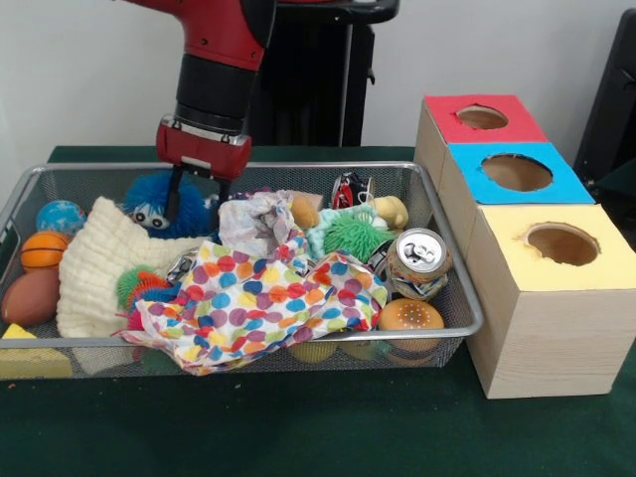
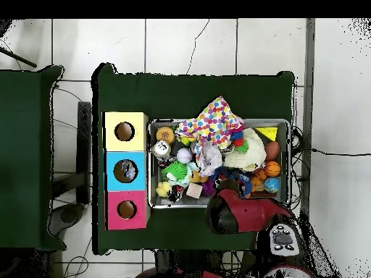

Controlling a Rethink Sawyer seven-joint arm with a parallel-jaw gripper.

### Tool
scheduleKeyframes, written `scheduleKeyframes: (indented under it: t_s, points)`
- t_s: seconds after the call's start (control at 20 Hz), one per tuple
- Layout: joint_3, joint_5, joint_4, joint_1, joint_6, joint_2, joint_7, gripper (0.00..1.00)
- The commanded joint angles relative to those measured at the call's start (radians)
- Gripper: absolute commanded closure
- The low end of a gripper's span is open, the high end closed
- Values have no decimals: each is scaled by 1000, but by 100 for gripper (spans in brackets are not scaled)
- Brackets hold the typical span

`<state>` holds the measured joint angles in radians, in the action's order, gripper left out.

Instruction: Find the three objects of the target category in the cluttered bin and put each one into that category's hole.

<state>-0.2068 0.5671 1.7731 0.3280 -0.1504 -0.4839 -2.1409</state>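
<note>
Searching stage: gripper [image 1: 196, 204], upper left of frame, fingers fully open and empty above wire bin [image 1: 452, 258]; clutter fills it; yellow box hole [image 1: 561, 243] looks empty.

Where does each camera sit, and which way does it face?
Front view: low, across the table, facing the wire bin; the red arm comes down, gripper over the blue fuzzy ball.
Overhead view: above, looking straight down; the arm enters from the bottom edge.
Shared: bin, dotted cloth, three-hole box.
</note>
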Motion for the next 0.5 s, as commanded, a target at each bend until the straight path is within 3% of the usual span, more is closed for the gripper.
scheduleKeyframes:
  t_s: [0.05, 0.5]
  points:
    - [-19, -36, 66, -11, -26, 67, -134, 0]
    - [18, -25, 65, 29, -51, 89, -131, 0]
